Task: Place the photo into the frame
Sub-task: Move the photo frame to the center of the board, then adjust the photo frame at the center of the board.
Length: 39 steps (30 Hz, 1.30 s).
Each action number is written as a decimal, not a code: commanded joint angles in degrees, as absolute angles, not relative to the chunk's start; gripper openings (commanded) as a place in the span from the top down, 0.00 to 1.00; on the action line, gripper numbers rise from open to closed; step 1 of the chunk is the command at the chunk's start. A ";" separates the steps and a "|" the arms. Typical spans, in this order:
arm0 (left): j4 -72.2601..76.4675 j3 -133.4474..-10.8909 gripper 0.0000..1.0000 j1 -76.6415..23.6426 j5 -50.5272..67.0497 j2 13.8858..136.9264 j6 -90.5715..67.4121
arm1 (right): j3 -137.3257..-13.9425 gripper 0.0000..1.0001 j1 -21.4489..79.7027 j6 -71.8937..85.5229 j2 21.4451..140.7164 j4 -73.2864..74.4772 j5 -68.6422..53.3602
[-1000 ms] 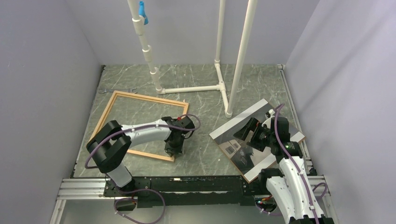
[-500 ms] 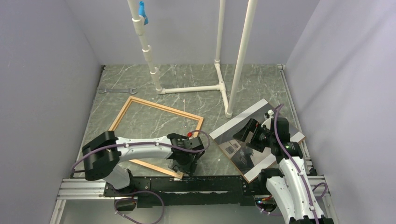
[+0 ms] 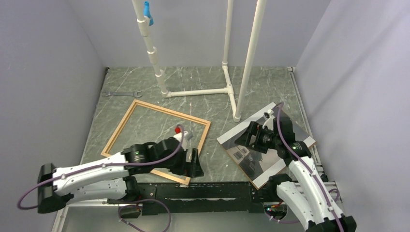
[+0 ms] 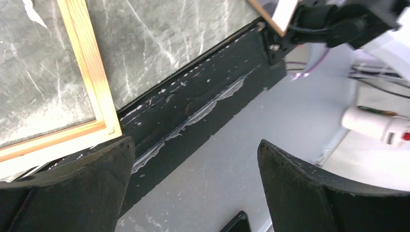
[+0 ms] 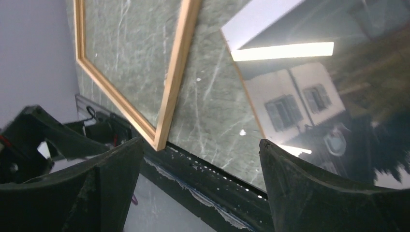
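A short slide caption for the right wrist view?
Open right claw hovering above the photo, empty frame beside it.

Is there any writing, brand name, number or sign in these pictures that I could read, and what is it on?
No readable text in any view.
photo: shows a house with windows, no caption or lettering seen.
frame: bare light wood, no label seen.
wrench: too small to tell whether it carries a stamp.
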<state>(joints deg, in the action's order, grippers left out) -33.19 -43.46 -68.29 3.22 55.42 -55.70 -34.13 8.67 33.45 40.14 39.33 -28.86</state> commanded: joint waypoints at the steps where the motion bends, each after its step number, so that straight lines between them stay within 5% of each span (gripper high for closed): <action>1: -29.85 -39.95 0.01 -66.14 4.10 45.44 -59.31 | -38.71 0.13 16.95 35.23 43.90 28.83 -26.93; 7: -39.39 -43.48 0.01 -65.57 0.23 38.35 -60.51 | -45.75 0.22 28.02 33.82 53.99 20.85 -18.94; 17: -44.20 -45.96 0.01 -65.38 -2.55 38.65 -59.94 | -58.68 0.21 32.86 26.57 74.90 13.41 -13.28; 29: -46.99 -47.69 0.01 -65.21 -1.36 41.48 -58.25 | -80.28 0.21 37.34 15.01 106.87 19.93 -11.70; 39: -48.41 -46.30 0.01 -65.21 -1.66 39.00 -58.97 | -94.57 0.20 38.42 7.88 121.17 24.32 -8.22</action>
<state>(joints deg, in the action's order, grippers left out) -47.68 -45.65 -65.43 -1.41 40.77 -59.22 -88.90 37.95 12.29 117.97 22.57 -9.67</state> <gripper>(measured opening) 0.994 0.794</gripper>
